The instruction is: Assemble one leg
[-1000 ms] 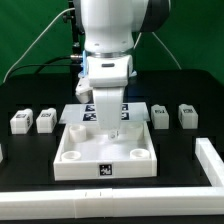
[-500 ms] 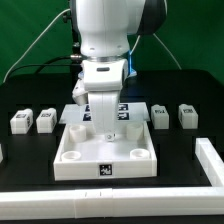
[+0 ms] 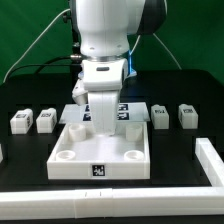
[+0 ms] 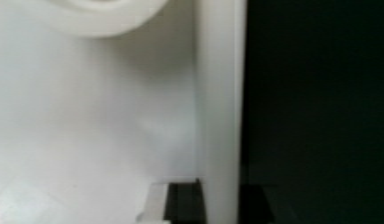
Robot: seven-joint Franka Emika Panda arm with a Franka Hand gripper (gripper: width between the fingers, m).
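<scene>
1. Hanging straight down in the ext. view, the white Panda arm [image 3: 105, 40] sits mid-frame, w/ the gripper [image 3: 105, 120] low over the far part of the slab [image 3: 100, 148]. It is at or just above the slab surface; can't tell if they touch.
2. Pincer state: fingertips blend into the white slab and arm body, but they are nearly closed, and most likely have hold of something.
3. Slab is a big white flat piece w/ round corner sockets, lying on the black table [image 3: 40, 175], w/ a sq. tag on its near face.
4. Legs are all on the table, apart from the slab and gripper. The far-left leg [image 3: 20, 121] and inner-left leg [image 3: 45, 120] stand side by side on the exterior view's left. The inner-right leg [image 3: 159, 116] and far-right leg [image 3: 186, 115] are on the exterior view's right. Each is a small white block w/ a tag face.
5. Marker board [image 3: 127, 112] lies flat behind the slab, partly hidden by the gripper.
6. White rail [image 3: 208, 160] runs along the table edge at the exterior view's right; green backdrop [image 3: 190, 40] behind.
7. Wrist view is v. blurred and close. It shows a white slab surface [image 4: 100, 120] w/ the curved rim of one socket [image 4: 118, 15], a brighter straight edge [image 4: 221, 100], then dark table [image 4: 322, 100] beyond it.
8. Small dark patch [image 4: 171, 200] is too blurred to identify. No legs can be made out in this view, but the fingers show at the bottom.
</scene>
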